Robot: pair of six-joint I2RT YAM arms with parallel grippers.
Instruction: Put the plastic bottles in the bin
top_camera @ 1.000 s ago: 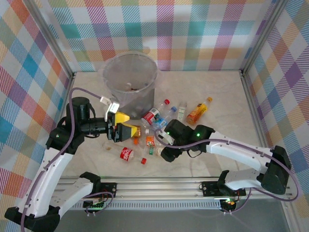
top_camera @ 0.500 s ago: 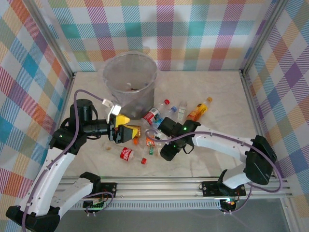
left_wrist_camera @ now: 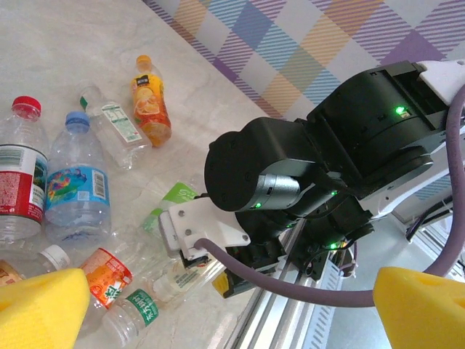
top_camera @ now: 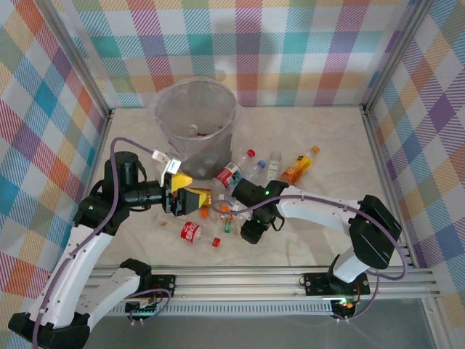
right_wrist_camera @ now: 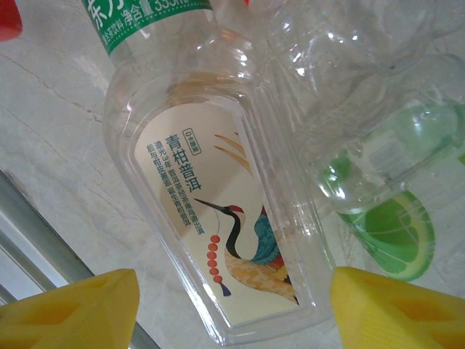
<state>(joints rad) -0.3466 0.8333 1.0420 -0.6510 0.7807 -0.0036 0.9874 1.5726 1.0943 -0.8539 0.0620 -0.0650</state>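
Moved: right arm, drawn in closer over the bottle pile. Right tool (right_wrist_camera: 232, 305) open, pads astride a clear bottle (right_wrist_camera: 211, 218) lying on the counter (top_camera: 320, 233), near the bin (top_camera: 207, 149). Probably light, thin-walled, slick and crushable; you grip mid-body. Left tool (left_wrist_camera: 232, 313) spread wide, empty. Bin contents: few, indistinct.
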